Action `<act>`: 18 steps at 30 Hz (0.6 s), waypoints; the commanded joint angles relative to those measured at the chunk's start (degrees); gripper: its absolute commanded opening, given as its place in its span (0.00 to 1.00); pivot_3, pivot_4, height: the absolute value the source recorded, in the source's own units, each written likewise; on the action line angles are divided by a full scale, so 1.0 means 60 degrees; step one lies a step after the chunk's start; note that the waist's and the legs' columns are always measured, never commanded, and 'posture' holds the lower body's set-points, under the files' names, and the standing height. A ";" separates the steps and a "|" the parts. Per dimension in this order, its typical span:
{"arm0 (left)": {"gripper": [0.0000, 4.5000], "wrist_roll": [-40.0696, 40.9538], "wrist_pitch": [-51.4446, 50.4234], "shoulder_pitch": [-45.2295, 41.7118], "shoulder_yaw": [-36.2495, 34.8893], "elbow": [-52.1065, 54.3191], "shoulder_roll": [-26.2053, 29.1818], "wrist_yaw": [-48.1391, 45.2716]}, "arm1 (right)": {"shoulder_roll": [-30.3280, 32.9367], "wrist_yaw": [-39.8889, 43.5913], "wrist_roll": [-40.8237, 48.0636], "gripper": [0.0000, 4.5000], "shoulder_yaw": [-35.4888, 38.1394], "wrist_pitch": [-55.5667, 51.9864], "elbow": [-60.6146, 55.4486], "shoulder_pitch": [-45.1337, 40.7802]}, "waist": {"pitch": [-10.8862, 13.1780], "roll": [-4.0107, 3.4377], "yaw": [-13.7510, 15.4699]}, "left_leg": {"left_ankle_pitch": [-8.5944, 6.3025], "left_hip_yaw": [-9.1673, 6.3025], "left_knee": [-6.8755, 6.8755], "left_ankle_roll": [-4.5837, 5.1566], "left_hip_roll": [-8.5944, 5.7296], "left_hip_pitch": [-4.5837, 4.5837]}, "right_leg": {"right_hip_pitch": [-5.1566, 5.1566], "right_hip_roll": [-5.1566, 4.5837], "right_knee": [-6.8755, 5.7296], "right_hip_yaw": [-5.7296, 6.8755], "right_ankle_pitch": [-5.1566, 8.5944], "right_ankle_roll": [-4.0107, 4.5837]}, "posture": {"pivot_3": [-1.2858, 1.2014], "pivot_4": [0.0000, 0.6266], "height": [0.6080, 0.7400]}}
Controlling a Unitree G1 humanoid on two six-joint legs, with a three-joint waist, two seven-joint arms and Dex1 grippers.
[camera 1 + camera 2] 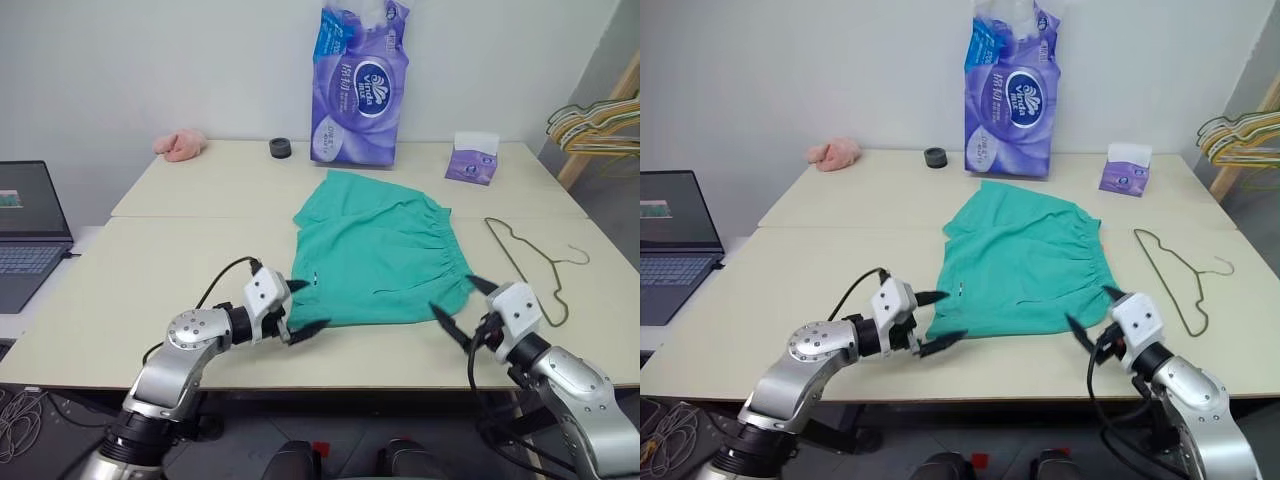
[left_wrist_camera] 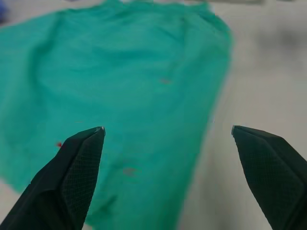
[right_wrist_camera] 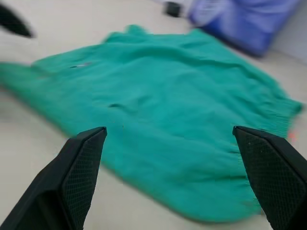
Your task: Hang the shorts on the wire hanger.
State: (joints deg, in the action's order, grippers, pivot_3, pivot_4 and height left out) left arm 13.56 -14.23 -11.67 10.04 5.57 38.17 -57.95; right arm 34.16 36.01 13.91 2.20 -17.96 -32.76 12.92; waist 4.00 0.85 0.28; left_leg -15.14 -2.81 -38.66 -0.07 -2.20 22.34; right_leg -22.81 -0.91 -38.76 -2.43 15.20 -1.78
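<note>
the left tool (image 1: 305, 308) and right tool (image 1: 458, 308) hover spread wide and empty at the near edge of the shorts (image 1: 380, 255). the step looks like the first grasp; next, each should pinch a near corner, with the wire hanger (image 1: 528, 262) lying untouched at 3 o'clock of the shorts on the counter (image 1: 150, 270).

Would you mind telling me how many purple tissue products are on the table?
2: a tall purple tissue pack standing at the table's far edge behind the shorts, and a small purple tissue box to its right. None seem hidden.

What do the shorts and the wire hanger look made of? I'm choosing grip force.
The shorts: soft matte woven fabric, judging by wrinkles and a gathered waistband. The wire hanger: thin bare metal wire, probably, dull grey-bronze, holding a stiff bent outline.
</note>
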 commanded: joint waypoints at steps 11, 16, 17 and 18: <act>1.00 -0.2846 0.2457 -0.1043 0.1584 -0.2658 -0.0403 0.0265 | 0.0508 0.0558 -0.0522 1.00 -0.0438 0.0778 -0.0214 0.0099 | -0.0021 -0.0013 -0.0016 | -0.0011 -0.0017 0.0093 0.0006 -0.0005 -0.0122 | 0.0124 -0.0049 0.0101 -0.0002 0.0027 -0.0031 | 0.50 0.07 1.00; 0.81 -0.3163 0.2747 -0.1300 0.1392 -0.3193 -0.0758 0.0849 | 0.0595 0.0504 -0.1008 1.00 -0.0337 0.1248 0.0190 0.0027 | -0.0028 -0.0022 0.0041 | -0.0012 -0.0016 0.0100 0.0007 -0.0011 -0.0204 | 0.0227 -0.0057 0.0144 -0.0002 0.0024 -0.0062 | 0.50 0.07 1.00; 0.75 -0.3202 0.2799 -0.1373 0.1319 -0.3339 -0.0792 0.0965 | 0.0719 0.0512 -0.1234 1.00 -0.0301 0.1421 0.0415 -0.0034 | -0.0028 -0.0018 0.0036 | -0.0014 -0.0017 0.0110 0.0009 -0.0010 -0.0237 | 0.0255 -0.0058 0.0157 -0.0002 0.0026 -0.0062 | 0.50 0.07 1.00; 0.68 -0.3249 0.2852 -0.1440 0.1254 -0.3475 -0.0817 0.1080 | 0.0846 0.0506 -0.1481 1.00 -0.0264 0.1606 0.0658 -0.0109 | -0.0027 -0.0018 0.0027 | -0.0014 -0.0017 0.0112 0.0009 -0.0008 -0.0248 | 0.0264 -0.0058 0.0160 -0.0001 0.0028 -0.0059 | 0.50 0.07 1.00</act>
State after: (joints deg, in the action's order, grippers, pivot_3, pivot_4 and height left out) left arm -3.71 2.98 -19.13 17.78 -12.81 32.94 -53.34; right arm 38.14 39.39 6.83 -1.02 -10.72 -29.81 13.59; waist 3.84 0.74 0.44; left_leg -15.22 -2.91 -37.99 -0.02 -2.25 20.85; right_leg -21.22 -1.25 -37.81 -2.44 15.38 -2.14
